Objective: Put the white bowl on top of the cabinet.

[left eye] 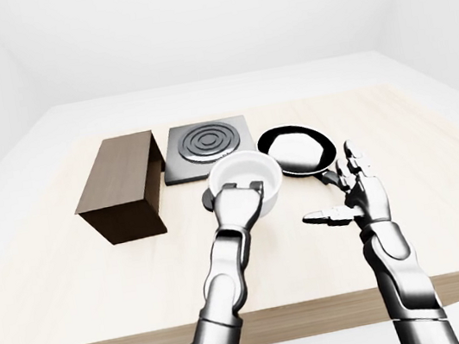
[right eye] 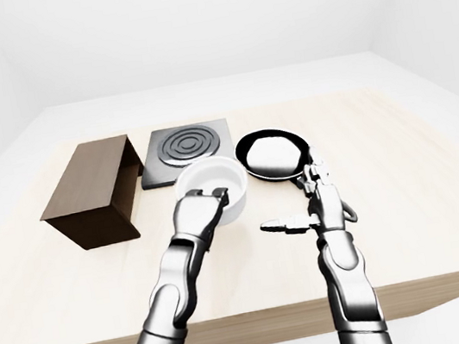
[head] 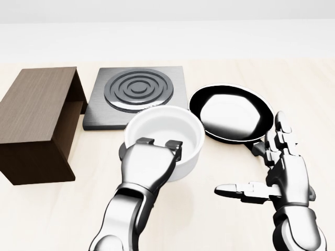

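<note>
White bowl [head: 166,133]: gripped at its near rim by the left hand [head: 149,162], mid-desk.
Right hand [head: 280,167]: fingers spread, grasping nothing.
Cabinet [head: 36,123]: near the desk's left edge.

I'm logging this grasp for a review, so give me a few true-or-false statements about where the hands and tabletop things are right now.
1. The left hand grips the white bowl by its rim. True.
2. The bowl rests on top of the cabinet. False: it is held to the cabinet's right in the head view, near the hotplate.
3. The right hand holds the frying pan. False: its fingers are spread open beside it.
4. The cabinet is dark brown wood. True.
</note>
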Controlling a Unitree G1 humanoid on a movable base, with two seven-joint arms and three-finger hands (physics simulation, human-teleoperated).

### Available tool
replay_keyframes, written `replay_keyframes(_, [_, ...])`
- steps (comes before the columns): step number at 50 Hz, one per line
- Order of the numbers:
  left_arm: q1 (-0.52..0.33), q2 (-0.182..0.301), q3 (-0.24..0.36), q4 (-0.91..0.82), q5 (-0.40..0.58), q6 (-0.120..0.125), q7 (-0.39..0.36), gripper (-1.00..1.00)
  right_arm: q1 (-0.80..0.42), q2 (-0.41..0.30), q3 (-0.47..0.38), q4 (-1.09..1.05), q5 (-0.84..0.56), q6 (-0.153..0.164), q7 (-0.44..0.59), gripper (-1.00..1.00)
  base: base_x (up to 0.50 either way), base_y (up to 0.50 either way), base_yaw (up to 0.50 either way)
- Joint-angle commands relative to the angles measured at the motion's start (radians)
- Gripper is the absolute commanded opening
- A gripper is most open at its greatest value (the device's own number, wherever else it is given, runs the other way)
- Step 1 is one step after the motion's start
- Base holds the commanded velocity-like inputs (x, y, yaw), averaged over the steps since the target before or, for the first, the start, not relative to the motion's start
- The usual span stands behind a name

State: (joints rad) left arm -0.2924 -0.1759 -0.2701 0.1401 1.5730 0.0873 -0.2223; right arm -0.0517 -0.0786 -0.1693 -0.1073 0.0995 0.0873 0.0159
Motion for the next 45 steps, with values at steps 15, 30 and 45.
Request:
replay_keyframes(15, [-0.124,0.01,0.089,-0.354,0.158,0.0,-0.286,-1.0,0.004,0.003,0.007,0.006,-0.006,-0.007,0.001,1.0,0.0,0.0,0.0])
replay_keyframes(30, [-0.375,0.141,0.219,-0.203,0.082,0.0,-0.378,-1.0,0.026,0.015,0.021,-0.012,-0.023,-0.017,0.004,1.0,0.0,0.0,0.0])
replay_keyframes(45, [-0.531,0.276,0.275,-0.047,-0.03,0.0,-0.342,-1.0,0.026,0.016,0.023,-0.013,-0.026,-0.016,0.004,1.0,0.0,0.0,0.0])
